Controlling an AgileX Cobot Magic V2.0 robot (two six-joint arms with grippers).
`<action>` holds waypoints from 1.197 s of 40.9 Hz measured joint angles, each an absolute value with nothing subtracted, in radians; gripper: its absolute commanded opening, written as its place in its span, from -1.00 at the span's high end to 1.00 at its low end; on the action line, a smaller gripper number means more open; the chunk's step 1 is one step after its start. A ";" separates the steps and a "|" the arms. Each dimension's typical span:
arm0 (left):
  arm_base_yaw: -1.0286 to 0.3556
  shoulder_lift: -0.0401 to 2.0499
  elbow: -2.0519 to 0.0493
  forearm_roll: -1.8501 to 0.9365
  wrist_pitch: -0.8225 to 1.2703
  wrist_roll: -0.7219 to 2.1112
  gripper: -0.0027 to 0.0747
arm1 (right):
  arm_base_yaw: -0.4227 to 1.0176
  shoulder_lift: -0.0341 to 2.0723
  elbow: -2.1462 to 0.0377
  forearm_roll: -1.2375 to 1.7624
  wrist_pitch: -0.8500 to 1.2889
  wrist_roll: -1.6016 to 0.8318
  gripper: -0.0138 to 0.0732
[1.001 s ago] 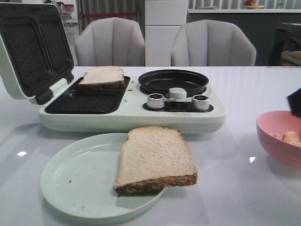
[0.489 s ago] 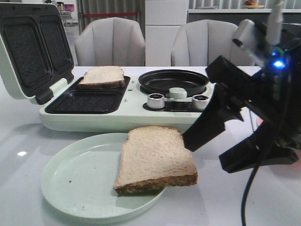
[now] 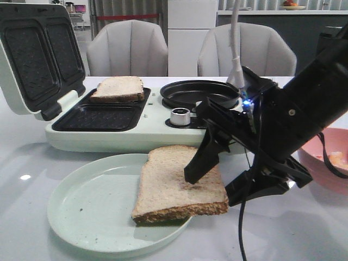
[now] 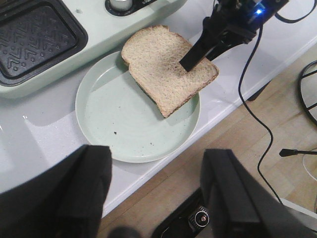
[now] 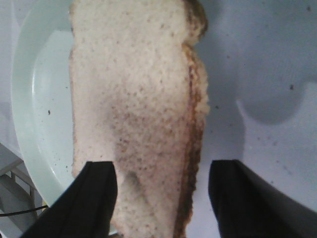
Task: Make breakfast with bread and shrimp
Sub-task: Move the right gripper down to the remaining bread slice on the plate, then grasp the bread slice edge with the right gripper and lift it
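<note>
One bread slice (image 3: 174,182) lies on the pale green plate (image 3: 87,209), overhanging its right rim; it also shows in the left wrist view (image 4: 158,64) and the right wrist view (image 5: 133,99). A second slice (image 3: 118,88) lies in the far compartment of the sandwich maker. My right gripper (image 3: 209,190) (image 5: 161,171) is open just above the near slice's right edge, one finger over the bread, the other over the table beside it. Shrimp (image 3: 337,159) show as orange-pink bits in the pink bowl. My left gripper (image 4: 156,158) is open and empty, above the table's front edge.
The pale green sandwich maker (image 3: 136,136) stands behind the plate with its lid (image 3: 32,54) open to the left, an empty near compartment (image 3: 100,117) and a black pan (image 3: 190,93). The pink bowl (image 3: 323,163) sits at the right. A black cable (image 4: 247,99) hangs from my right gripper.
My right arm has come in from the right, moving left and down until its open fingers sit over the near bread slice. It now covers the right knob. The bread has not moved.
</note>
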State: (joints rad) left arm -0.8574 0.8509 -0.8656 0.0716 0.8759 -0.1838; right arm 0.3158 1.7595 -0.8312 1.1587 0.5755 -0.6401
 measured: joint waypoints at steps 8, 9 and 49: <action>-0.857 0.851 -0.866 0.072 0.874 -0.184 -0.25 | 0.316 1.795 -0.853 1.171 0.592 -0.642 0.08; -0.857 0.851 -0.866 0.072 0.874 -0.184 -0.25 | 0.316 1.795 -0.853 1.171 0.595 -0.642 0.12; -0.857 0.851 -0.866 0.095 0.874 -0.184 -0.25 | 0.319 1.500 -0.902 1.140 0.695 -0.649 0.24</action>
State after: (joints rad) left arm -0.8574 0.8509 -0.8656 0.0953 0.8742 -0.1838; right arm 0.3194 1.5000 -0.9022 1.1395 0.6947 -0.6488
